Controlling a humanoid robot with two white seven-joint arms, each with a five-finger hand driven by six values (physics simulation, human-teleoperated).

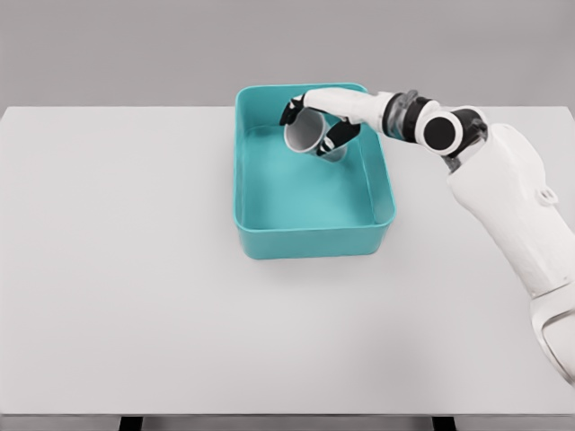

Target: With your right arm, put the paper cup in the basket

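1. One small white paper cup [305, 135] with a grey inside is tipped on its side, mouth facing towards us, over the far end of the teal rectangular plastic basket [310, 235]; whether it touches the basket floor I cannot tell.
2. Curled round the cup's wall is the right hand [316, 124], black-tipped fingers [291, 111] above and below it (only this white arm shows; the left is out of sight).
3. Paper this thin should be very light and easily crushed, so I'd judge a gentle hold round the mid-wall safest, not at the soft rim.
4. Its smooth side may slip under a loose grip.
5. No brand, label or writing can be read on cup, basket or the plain white table [117, 296].
6. Judging by position, only the letting go remains.
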